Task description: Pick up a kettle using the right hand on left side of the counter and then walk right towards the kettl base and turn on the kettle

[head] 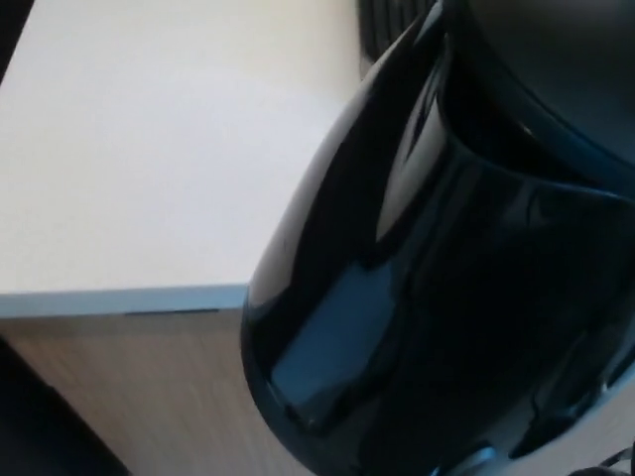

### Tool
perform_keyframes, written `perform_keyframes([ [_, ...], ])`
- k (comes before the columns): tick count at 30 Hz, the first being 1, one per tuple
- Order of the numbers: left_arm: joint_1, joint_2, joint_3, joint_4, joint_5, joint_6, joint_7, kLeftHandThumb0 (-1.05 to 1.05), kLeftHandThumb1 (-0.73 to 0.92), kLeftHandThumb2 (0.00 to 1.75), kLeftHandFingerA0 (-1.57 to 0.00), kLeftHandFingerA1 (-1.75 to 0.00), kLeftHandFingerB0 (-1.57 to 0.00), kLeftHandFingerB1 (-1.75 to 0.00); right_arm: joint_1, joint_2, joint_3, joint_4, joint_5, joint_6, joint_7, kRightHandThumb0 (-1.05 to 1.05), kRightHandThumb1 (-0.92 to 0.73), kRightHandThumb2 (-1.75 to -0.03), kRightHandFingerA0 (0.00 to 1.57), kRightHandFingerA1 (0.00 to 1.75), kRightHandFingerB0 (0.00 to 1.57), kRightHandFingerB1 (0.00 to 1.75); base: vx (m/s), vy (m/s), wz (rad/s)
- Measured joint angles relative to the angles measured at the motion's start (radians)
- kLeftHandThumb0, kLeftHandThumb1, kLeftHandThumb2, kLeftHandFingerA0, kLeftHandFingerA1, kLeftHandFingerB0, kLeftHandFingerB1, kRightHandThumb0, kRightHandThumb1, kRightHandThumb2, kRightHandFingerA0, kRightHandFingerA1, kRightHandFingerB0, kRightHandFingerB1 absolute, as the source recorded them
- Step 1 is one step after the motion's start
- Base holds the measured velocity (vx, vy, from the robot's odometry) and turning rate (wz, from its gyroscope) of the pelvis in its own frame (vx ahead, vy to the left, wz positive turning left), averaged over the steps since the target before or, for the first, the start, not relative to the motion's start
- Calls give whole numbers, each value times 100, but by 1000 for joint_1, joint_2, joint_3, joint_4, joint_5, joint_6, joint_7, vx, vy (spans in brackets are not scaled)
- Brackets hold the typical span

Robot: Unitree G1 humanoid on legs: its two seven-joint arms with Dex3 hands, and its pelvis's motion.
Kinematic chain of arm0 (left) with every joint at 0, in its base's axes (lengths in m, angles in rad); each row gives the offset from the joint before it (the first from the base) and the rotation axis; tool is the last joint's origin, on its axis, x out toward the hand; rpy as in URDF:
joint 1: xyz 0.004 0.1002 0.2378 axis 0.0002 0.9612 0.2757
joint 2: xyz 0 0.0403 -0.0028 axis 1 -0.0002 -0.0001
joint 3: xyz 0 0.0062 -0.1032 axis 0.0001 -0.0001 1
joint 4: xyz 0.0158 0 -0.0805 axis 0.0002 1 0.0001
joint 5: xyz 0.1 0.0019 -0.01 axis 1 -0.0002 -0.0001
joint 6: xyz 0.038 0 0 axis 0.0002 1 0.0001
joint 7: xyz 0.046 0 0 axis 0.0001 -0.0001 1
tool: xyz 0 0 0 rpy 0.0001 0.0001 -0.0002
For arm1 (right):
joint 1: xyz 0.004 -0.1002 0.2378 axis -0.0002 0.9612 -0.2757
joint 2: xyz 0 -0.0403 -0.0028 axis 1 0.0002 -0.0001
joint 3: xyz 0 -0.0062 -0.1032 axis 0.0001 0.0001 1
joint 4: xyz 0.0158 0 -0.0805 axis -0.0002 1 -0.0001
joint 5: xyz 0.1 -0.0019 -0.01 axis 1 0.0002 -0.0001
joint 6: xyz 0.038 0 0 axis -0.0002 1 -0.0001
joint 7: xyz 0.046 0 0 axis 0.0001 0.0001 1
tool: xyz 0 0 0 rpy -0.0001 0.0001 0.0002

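Head view, from just above: a glossy black kettle (pixel 446 297) fills the right and centre of the picture, held up very close to the camera, off the pale tabletop (pixel 149 149) and reaching out past its front edge. Its body is tilted, the long axis running on a slant from the rounded base at lower left up to the lid (pixel 556 69) at upper right, so the top leans toward the upper right corner. The lid is a matt, dark dome with a thin rim line where it meets the body. The body is smooth, shiny and bulbous, widest low down, and carries soft blue-grey and white reflections along its left flank and near the bottom. The tabletop is a flat, off-white, faintly speckled slab with a thin light grey front edge; under it runs a cabinet front (pixel 139 397) of light wood grain. A dark ribbed strip (pixel 382 25) shows at the top, just left of the kettle's shoulder; what it is cannot be told. Neither hand shows anywhere in the picture, so whether the fingers are apart, together or clamped on the kettle cannot be told, nor what holds the kettle up.
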Motion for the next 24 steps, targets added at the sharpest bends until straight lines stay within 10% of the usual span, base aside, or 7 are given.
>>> perform_keyframes([
  [24, -16, 20, 9, -7, -4, -9, 3, 13, 62, 98, -91, -86, -88, -83, 104, -188, 128, 24, 31, 31, 51, -18, -40, -146, 107, 175, 82, 160, -113, -87, -2],
])
